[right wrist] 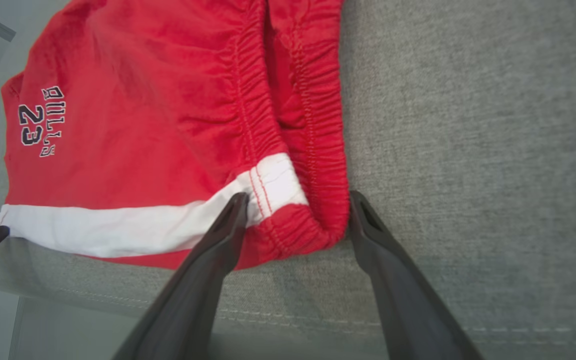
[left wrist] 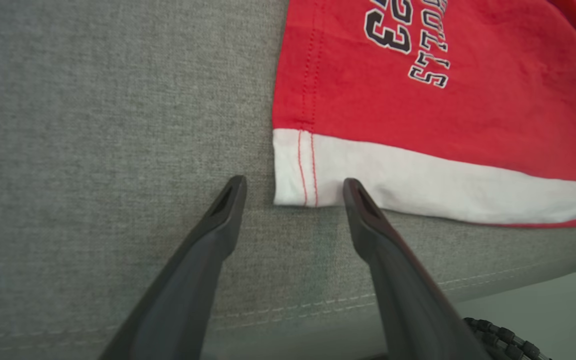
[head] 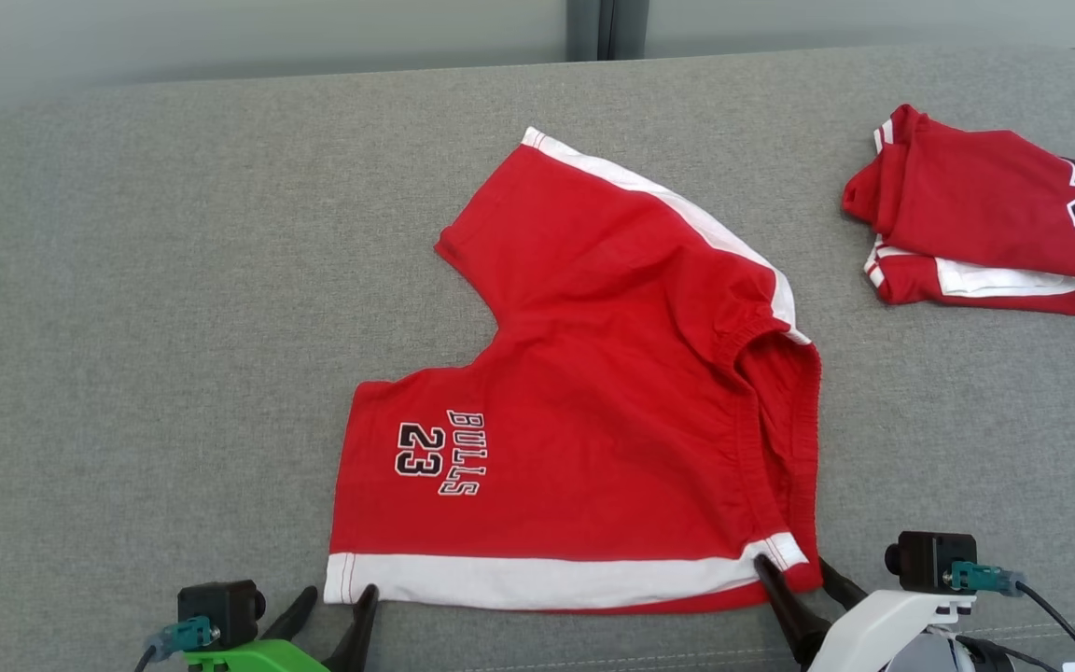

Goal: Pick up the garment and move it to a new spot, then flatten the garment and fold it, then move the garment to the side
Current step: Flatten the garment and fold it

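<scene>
A pair of red basketball shorts (head: 593, 401) lies spread on the grey fabric-covered worktop (head: 127, 327), about mid-width and reaching down to its near edge. The elasticated waistband (head: 780, 420) is on the right side, gathered and gaping slightly open, and the two legs point left. The near leg lies flat. The far leg angles away toward the upper left, so the crotch forms a notch on the left side. A white stripe (head: 547, 579) runs along the near side seam, and another runs along the far leg's outer edge. A dark, white-edged "BULLS 23" print (head: 439, 453) sits near the hem of the near leg. The cloth is mostly smooth, with soft creases fanning out from the waistband.

The left pincer (head: 340, 597) stands wide at the near-left hem corner. In the left wrist view, the left pincer (left wrist: 294, 182) straddles that white corner. One finger is over bare grey fabric and the other is at the stripe's lower edge. I cannot tell whether it touches.

The right pincer (head: 794, 565) is also wide, at the near waistband corner. In the right wrist view, the right pincer (right wrist: 298, 197) has that bunched corner between its fingers. One lies over the white stripe and the other is just beside the waistband's outer edge. They are not closed on the cloth.

A second red garment (head: 995, 224), folded and showing a "23", rests well apart at the far right.
</scene>
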Tool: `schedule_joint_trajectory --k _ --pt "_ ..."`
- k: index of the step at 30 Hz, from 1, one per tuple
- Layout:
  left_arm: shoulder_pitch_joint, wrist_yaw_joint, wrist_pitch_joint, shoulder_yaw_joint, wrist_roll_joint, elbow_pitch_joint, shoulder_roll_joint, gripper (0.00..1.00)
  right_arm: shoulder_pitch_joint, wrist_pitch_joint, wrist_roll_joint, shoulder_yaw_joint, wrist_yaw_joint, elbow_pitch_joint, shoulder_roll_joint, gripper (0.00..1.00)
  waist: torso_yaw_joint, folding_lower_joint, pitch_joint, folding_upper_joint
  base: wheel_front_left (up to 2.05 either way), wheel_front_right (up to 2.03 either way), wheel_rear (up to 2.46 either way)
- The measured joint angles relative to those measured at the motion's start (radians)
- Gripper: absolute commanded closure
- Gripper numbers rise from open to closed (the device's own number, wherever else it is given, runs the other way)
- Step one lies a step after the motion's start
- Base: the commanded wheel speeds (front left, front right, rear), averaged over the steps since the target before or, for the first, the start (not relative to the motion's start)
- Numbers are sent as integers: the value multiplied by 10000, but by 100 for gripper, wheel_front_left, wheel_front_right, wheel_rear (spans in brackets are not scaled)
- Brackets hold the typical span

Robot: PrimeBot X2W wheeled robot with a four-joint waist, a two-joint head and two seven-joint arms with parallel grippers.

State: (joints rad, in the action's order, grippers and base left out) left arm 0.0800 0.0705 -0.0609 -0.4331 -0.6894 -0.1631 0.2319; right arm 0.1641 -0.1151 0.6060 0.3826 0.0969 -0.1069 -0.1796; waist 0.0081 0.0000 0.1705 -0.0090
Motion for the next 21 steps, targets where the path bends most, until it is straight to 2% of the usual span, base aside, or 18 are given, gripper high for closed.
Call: schedule_joint_trajectory --k 1,2,3,4,5,7,8,9,21 --pt "-9 0 0 0 -2 -25 0 0 -25 -36 13 12 0 -12 0 7 -5 0 1 0 0 0 0" --pt "-17 -2 0 2 -2 -52 2 11 -58 -52 19 15 0 -25 -2 24 -11 0 2 0 0 0 0" --pt "-31 -21 -29 -2 -4 -92 2 29 -96 -65 21 19 -2 -44 -2 42 -16 0 3 0 0 0 0" --pt "-45 -100 -100 -10 -8 -140 12 53 -128 -94 21 21 -2 -59 -4 53 -21 0 1 0 0 0 0" --pt "-50 -100 -100 -17 -17 -171 13 67 -138 -98 21 29 -33 -71 -4 59 -27 0 -1 0 0 0 0" --pt "-72 -102 -111 -25 -27 -213 12 100 -143 -159 23 65 -84 -88 4 80 -40 0 -7 0 0 0 0" --pt "-94 -128 -151 -36 -27 -221 12 100 -149 -176 23 73 -86 -98 15 95 -46 0 -12 0 0 0 0" --pt "-120 -184 -169 -54 -27 -224 12 100 -159 -178 23 73 -86 -109 31 100 -52 0 -18 0 0 0 0" --pt "-227 -263 134 130 19 96 140 100 -336 -163 23 33 -194 117 -35 100 -115 0 -150 0 0 0 0"
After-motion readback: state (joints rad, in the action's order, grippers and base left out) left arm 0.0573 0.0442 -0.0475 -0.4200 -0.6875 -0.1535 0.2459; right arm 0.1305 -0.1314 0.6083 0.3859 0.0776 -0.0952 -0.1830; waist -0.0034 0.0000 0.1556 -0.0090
